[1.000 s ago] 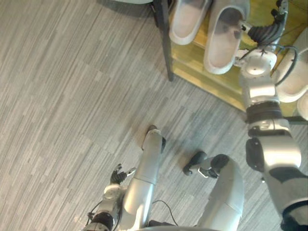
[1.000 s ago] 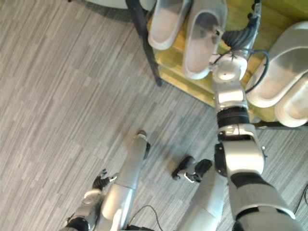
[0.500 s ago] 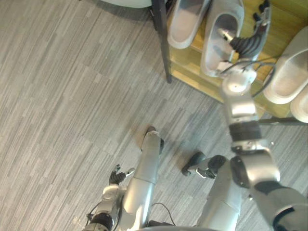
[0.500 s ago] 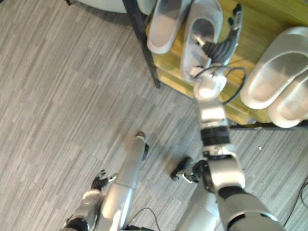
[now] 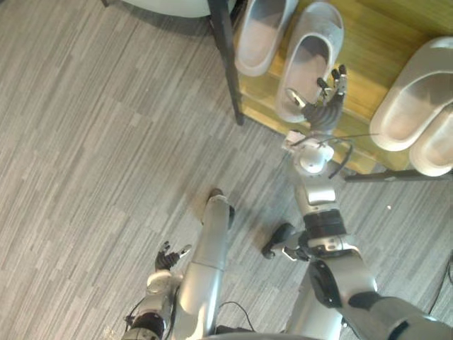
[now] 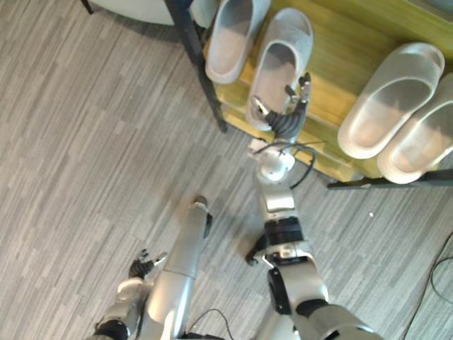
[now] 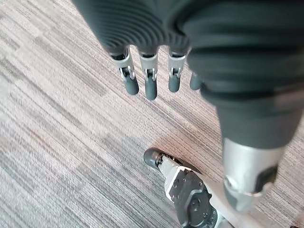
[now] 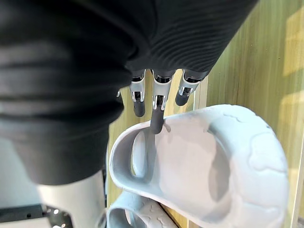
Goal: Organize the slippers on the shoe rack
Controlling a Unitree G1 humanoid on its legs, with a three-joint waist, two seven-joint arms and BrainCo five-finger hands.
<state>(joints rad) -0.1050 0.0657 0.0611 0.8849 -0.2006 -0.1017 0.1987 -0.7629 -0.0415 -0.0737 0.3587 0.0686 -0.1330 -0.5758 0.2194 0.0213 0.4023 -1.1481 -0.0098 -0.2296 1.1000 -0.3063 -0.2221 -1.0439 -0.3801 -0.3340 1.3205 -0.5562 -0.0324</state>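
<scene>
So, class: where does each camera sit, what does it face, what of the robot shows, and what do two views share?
Left eye view: head, facing down at floor and rack; both arms, left robot hand, right robot hand.
Right eye view: head, alongside; same scene.
Left wrist view: left wrist, facing floor; its open fingers.
Right wrist view: right wrist, facing a slipper; its open fingers.
Shared: that slipper, right wrist and eye views.

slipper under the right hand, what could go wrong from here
1. The light grey slipper has its heel at the front edge of the wooden shelf; a pull from the open right hand might drop it to the floor.
2. A sideways nudge could shove the slipper beside it, which lies close.
</scene>
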